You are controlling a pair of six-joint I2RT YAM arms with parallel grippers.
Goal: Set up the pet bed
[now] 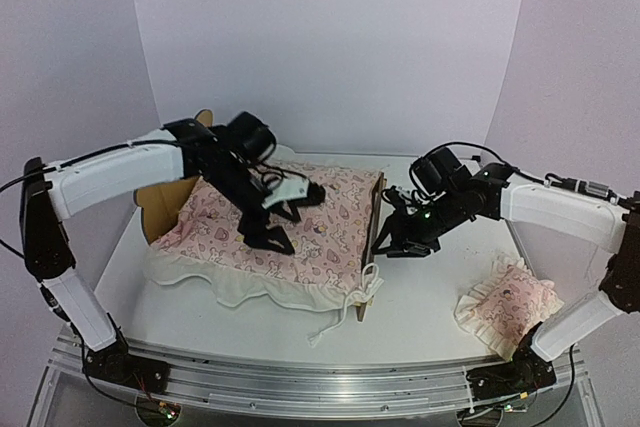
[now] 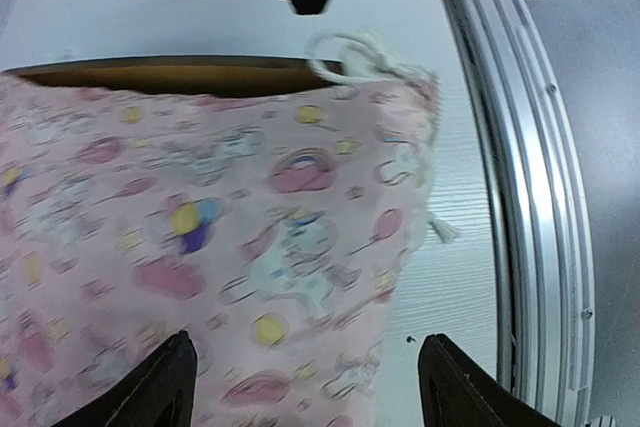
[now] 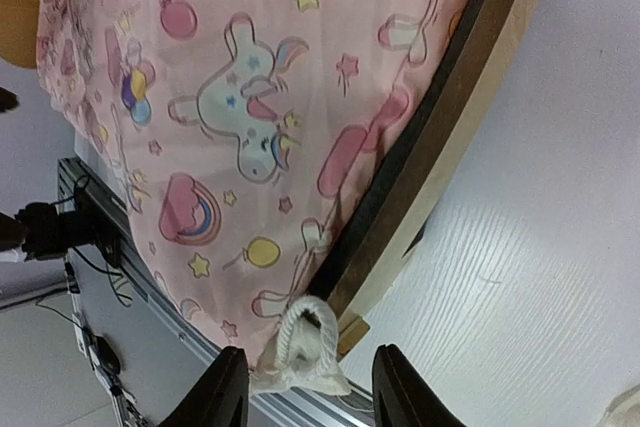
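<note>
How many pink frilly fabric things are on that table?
2. The big printed cover is draped over the wooden pet bed; a small ruffled pillow lies by itself on the table, near right. More could be hidden under the cover.

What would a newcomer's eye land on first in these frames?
The pink printed cover draped over the pet bed at centre-left of the table. The left gripper hangs open above it, while the right gripper sits at the bed's right rail by the cover's white cord. A small pink pillow lies apart at the near right.
</note>
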